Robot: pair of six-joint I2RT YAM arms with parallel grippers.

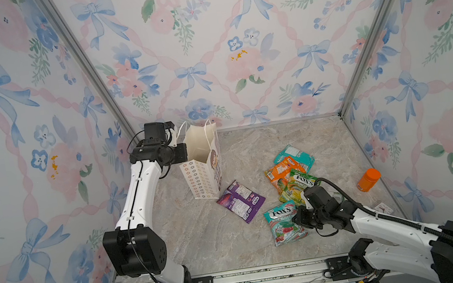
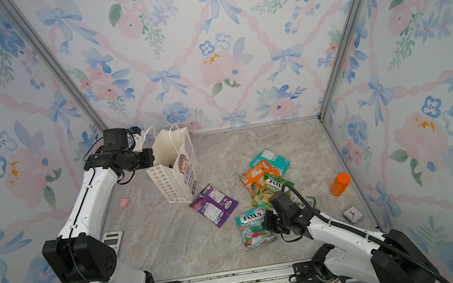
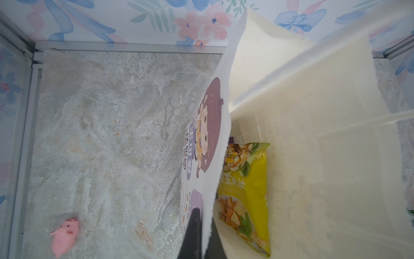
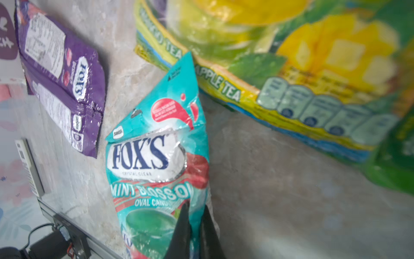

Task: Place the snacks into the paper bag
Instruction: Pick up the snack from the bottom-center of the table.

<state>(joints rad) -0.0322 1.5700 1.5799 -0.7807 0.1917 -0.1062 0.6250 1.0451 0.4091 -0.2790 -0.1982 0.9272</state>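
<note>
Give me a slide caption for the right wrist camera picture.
Right gripper shut on the teal Fox's Mint Blossom pouch, with the purple pouch lying nearby on the table.

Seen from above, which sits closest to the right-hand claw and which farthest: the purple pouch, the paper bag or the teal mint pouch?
In a top view:
1. teal mint pouch: pinched in the right gripper, near the front of the table.
2. purple pouch: lying flat toward the middle, to the gripper's left.
3. paper bag: standing upright, farthest off at the back left.
</note>
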